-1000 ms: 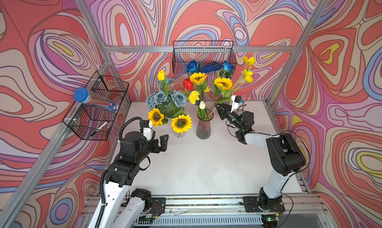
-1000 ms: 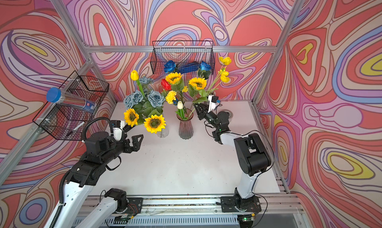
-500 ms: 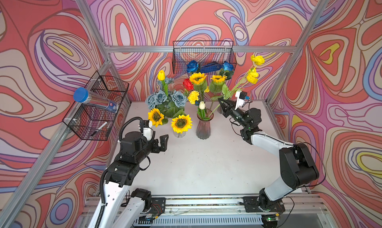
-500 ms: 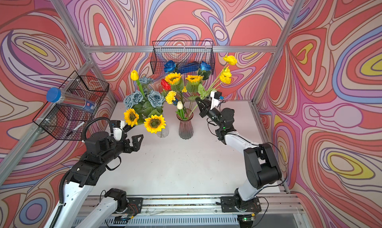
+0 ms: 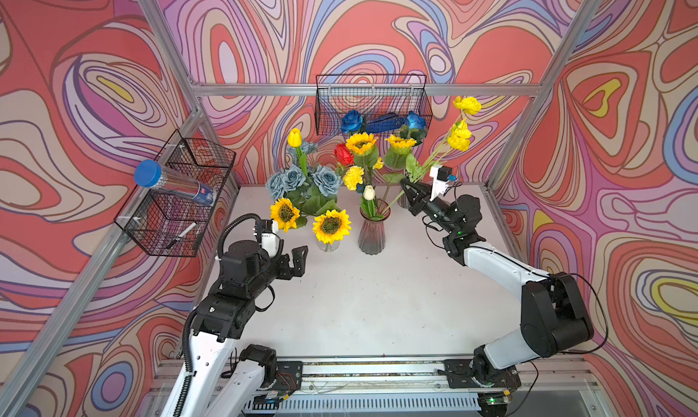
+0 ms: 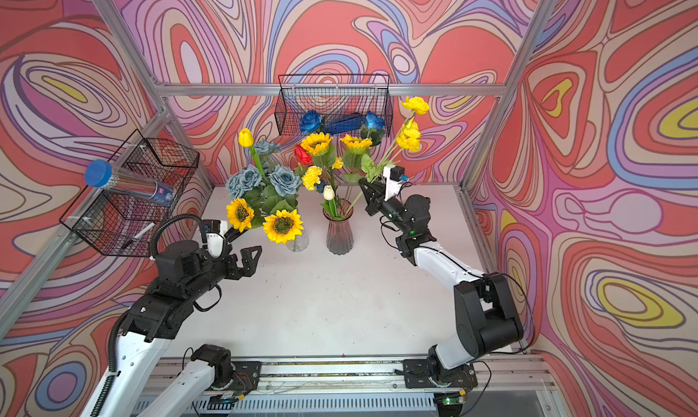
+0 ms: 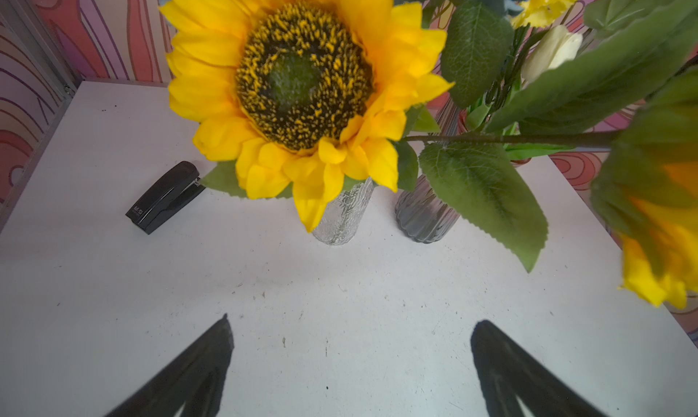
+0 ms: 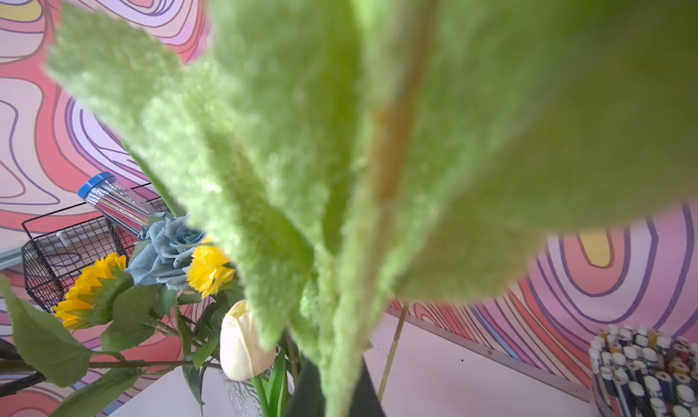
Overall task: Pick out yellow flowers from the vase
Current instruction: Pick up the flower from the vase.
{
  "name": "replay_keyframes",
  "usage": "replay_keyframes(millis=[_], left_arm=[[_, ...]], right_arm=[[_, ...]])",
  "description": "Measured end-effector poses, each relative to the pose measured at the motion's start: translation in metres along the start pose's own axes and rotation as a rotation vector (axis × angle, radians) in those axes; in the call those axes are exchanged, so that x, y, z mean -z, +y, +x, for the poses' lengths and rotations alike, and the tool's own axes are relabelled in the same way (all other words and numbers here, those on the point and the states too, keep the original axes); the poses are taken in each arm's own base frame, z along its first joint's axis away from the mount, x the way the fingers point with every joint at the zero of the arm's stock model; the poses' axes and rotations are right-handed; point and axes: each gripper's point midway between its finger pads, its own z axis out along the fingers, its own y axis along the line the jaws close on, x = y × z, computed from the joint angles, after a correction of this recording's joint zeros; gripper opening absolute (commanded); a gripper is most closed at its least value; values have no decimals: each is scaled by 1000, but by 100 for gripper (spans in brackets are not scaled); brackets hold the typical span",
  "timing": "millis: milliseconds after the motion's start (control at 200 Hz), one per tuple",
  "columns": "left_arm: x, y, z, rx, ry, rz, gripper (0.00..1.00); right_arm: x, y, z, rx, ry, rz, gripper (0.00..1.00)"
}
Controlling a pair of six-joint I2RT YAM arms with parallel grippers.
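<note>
My right gripper (image 5: 409, 186) (image 6: 368, 190) is shut on the green stem (image 8: 381, 162) of a yellow small-blossom spray (image 5: 462, 132) (image 6: 411, 132), held slanting up and to the right of the purple ribbed vase (image 5: 372, 237) (image 6: 340, 237). Whether the stem's lower end is out of the vase mouth I cannot tell. More yellow flowers stand in that vase and in the clear vase (image 5: 328, 245): sunflowers (image 5: 331, 226) (image 7: 302, 75), a carnation (image 5: 353, 177), a tulip (image 5: 294, 137). My left gripper (image 5: 294, 262) (image 7: 349, 358) hangs open and empty in front of the clear vase.
Grey-blue roses (image 5: 292, 179), a red rose (image 5: 343, 155) and a white tulip (image 5: 369, 193) share the vases. A black stapler (image 7: 164, 198) lies left of them. A cup of pencils (image 8: 649, 373) stands at the back right. Wire baskets hang on the left wall (image 5: 173, 203) and back wall (image 5: 372, 105).
My right gripper closed on the spray's stem and rose, carrying the yellow blossoms up and to the right. The left arm has not moved.
</note>
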Motion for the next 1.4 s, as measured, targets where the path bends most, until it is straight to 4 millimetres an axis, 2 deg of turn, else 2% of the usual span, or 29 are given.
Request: replay_keyframes(millis=[245,556,841,1107,1237,1397], left_arm=[[-5,1,1,1,12,-3,100],[-4,1,0,1,7,-2,100],[-4,1,0,1,6,-6,100],[-2,3,0,0,-3,-15,100],[0,5,-1,0,-13,-24,100],[2,7,0,-1,-27,-36,100]], right_arm=[[0,12,-35,56,-49,-17,0],[4,21,-56,88,-76,-27,0],[11,42,-99,155,-144,-57,0],[19,56,-124,180,-161,-68,0],[27,70,-154,212,-183,-72,0],[50,98,-202,279,-258,-88,0]])
